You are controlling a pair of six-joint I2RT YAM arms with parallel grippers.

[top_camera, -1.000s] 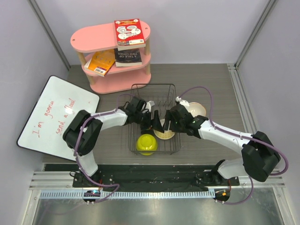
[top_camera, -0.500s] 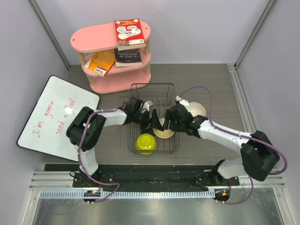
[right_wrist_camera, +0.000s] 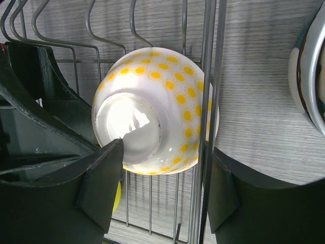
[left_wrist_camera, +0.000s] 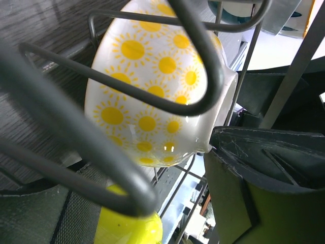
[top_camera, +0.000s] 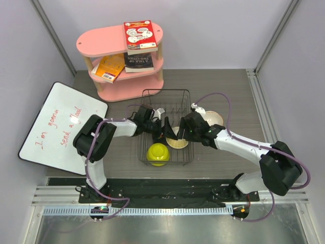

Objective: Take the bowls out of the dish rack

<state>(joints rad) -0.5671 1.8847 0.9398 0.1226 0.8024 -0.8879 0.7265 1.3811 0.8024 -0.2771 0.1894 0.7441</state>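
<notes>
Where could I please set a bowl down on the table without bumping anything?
Bare table lies right of the dish rack, beyond the cream bowl, and at the back beside the pink shelf. A narrow strip separates whiteboard and rack. The rack is crowded: left gripper and right gripper flank the sun-patterned bowl.

Inside the dish rack [top_camera: 167,91], a bowl [top_camera: 158,154] sits at its near end and another bowl [top_camera: 177,144] behind-right of it. A shelf [top_camera: 119,40] stands behind the rack, a whiteboard [top_camera: 61,127] to its left.

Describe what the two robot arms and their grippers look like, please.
Both arms have white tube-like links joined by bulky black joints: the left arm and the right arm. A thin purple cable loops along each. The left gripper and right gripper are black, with broad wedge-shaped fingers.
</notes>
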